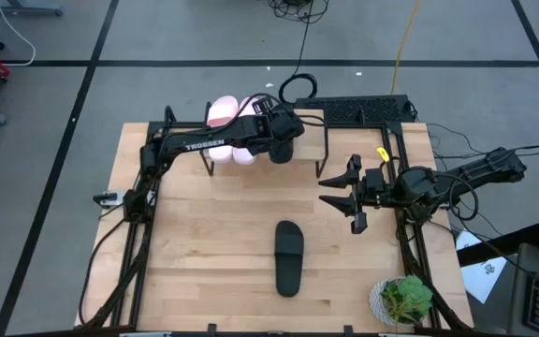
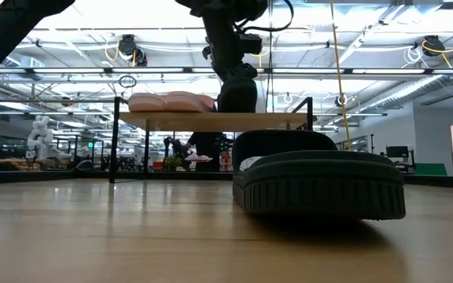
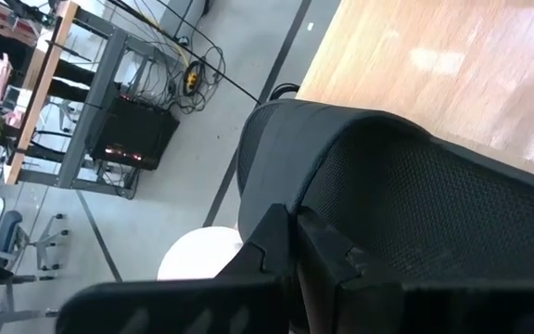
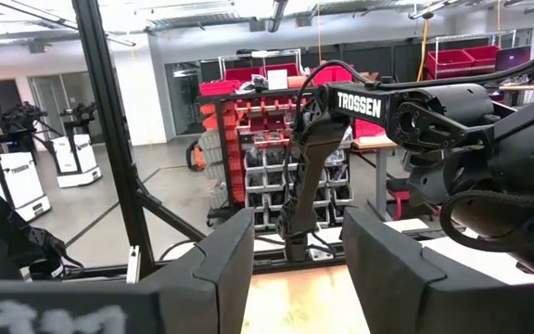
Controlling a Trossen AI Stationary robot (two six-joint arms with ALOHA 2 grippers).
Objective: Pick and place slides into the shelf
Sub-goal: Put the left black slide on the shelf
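Black slide (image 1: 283, 150) gripped in left gripper (image 1: 284, 142), held over the shelf (image 1: 340, 148) just right of the two pink slides (image 1: 227, 120) already on the board. In the low view it is about level, long axis running front to back, underside at or just above the board; contact can't be confirmed. Left wrist view shows the fingers (image 3: 276, 255) clamped on the dark mesh strap. Left arm stretched across the table's far edge from its base at left, wrist pointed down.

Second black slide (image 1: 289, 257) lies flat on the table (image 1: 204, 253), mid-front, long axis running front to back, well apart from both grippers. Right gripper (image 1: 342, 194) is the nearer one: slide sits forward and a bit left of its fingers. Right arm reaches in from the right edge, held above the table, fingers part open, empty.

Judgement: third slide being placed, the fourth left to do. Shelf space right of the held slide is free. Next pick likely falls to the right arm, needing a drop and a turn to cross the strap.
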